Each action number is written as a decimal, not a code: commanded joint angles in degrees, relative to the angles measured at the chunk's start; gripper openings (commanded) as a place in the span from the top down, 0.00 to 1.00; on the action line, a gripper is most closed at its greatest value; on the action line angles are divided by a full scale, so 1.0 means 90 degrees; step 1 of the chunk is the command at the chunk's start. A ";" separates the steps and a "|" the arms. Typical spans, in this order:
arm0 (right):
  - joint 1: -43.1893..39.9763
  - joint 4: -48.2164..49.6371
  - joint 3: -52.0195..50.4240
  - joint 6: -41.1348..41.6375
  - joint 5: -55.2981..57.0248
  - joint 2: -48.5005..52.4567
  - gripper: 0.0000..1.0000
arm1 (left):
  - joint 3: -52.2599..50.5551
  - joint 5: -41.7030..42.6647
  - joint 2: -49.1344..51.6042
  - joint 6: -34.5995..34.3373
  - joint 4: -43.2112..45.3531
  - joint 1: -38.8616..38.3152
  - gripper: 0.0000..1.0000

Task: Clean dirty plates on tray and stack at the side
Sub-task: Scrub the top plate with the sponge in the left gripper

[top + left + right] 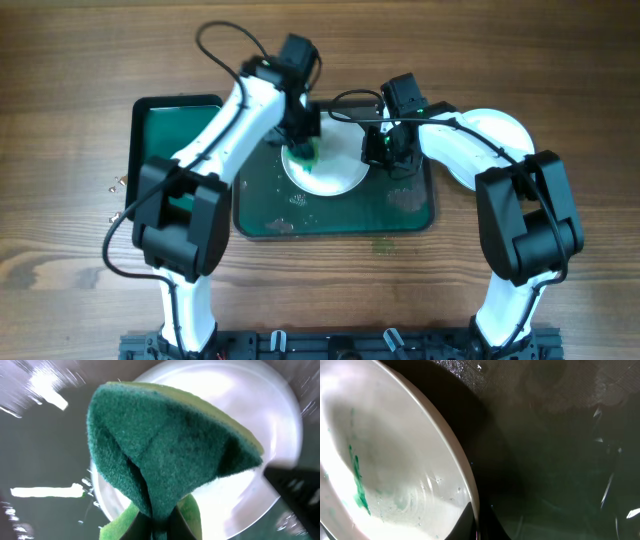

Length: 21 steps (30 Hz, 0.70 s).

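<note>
One white plate point(335, 172) lies on the dark green tray point(400, 215). My left gripper point(303, 150) is shut on a folded green sponge point(165, 450) and holds it on the plate's left part point(240, 405). My right gripper point(385, 152) is shut on the plate's right rim point(465, 485); the fingers pinch the edge. A teal-green smear point(357, 480) and water drops show on the plate in the right wrist view. Another white plate is in view at right, partly under my right arm.
A smaller bright-green tray point(170, 130) lies left of the dark tray, partly under my left arm. The dark tray's surface is wet point(560, 460), with smudges at its front left point(280, 225). Small bits lie on the wood point(115, 185) at far left.
</note>
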 commanded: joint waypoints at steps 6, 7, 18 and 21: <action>0.0080 -0.0002 -0.0199 0.0041 0.0126 0.0158 0.96 | -0.1304 0.0340 0.0010 0.0078 0.1290 -0.0112 0.96; 0.0080 -0.0005 -0.0199 0.0039 0.0126 0.0158 0.96 | -0.1355 0.0340 0.0010 0.0078 0.1350 -0.0112 0.96; 0.0080 -0.0012 -0.0199 0.0022 0.0124 0.0158 0.96 | -0.1474 0.0933 0.0010 0.0151 0.2703 -0.0389 0.96; 0.0080 -0.0015 -0.0199 0.0000 0.0124 0.0158 0.96 | -0.1474 0.0027 0.0010 0.0129 0.3070 -0.0425 0.96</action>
